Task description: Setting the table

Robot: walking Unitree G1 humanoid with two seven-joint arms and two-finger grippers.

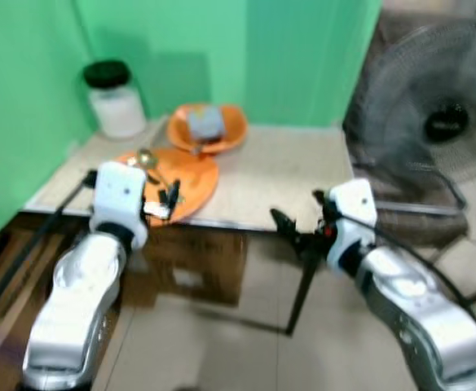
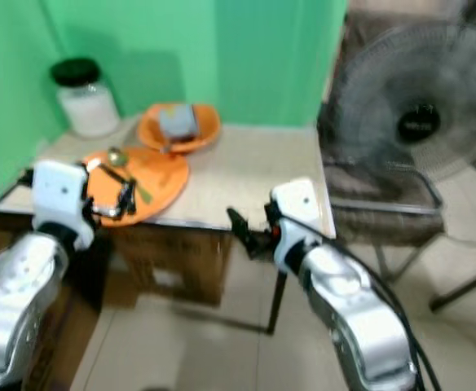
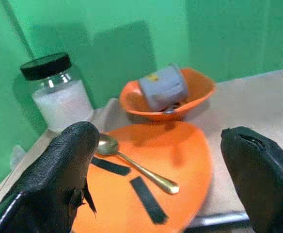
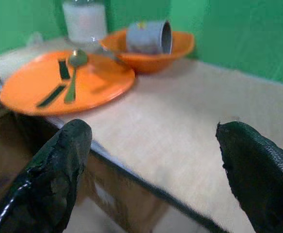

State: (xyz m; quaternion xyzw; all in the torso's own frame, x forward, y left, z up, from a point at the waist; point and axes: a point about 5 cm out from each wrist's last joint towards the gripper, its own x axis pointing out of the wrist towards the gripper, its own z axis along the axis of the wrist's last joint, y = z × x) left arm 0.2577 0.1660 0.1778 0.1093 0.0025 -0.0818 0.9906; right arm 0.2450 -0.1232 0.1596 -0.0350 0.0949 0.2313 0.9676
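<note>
Right now, stance: I am looking down at a pale, wood-grained tabletop (image 1: pixel 287 179) set against a green wall, with both arms raised toward its near edge.
Left gripper: the left gripper (image 1: pixel 169 199) is hovering over the near rim of the flat orange plastic plate (image 3: pixel 180 165); its two black fingers (image 3: pixel 59 170) are standing wide apart and holding nothing.
Right gripper: the right gripper (image 1: pixel 291 232) is hanging just off the table's front edge, in front of the bare middle of the top; its fingers (image 4: pixel 258 165) are also spread and empty.
Plate contents: a slim gold-coloured metal spoon (image 3: pixel 132 162) is lying on the plate, bowl toward the wall, with two short dark strips (image 3: pixel 146 206) beside it that I cannot identify.
Bowl and cup: behind the plate, an orange plastic bowl (image 3: pixel 199 87) is holding a grey cup (image 3: pixel 163 87) tipped on its side, mouth facing away from the jar.
Jar: a clear glass jar with a black lid and white contents (image 1: pixel 116 102) is standing in the back corner, near the plate and bowl.
Handling, spoon: I am judging it light, stiff and slick; the thin handle lying flat gives little to pinch, so I would be taking it across the handle's middle.
Handling, plate: probably light and rigid, and likely to slide; the near rim at the table edge looks like the best hold.
Handling, cup: it could roll in the bowl; I would be gripping it across the body.
Surroundings: a large dark floor fan (image 1: pixel 442 122) is standing to the right of the table.
</note>
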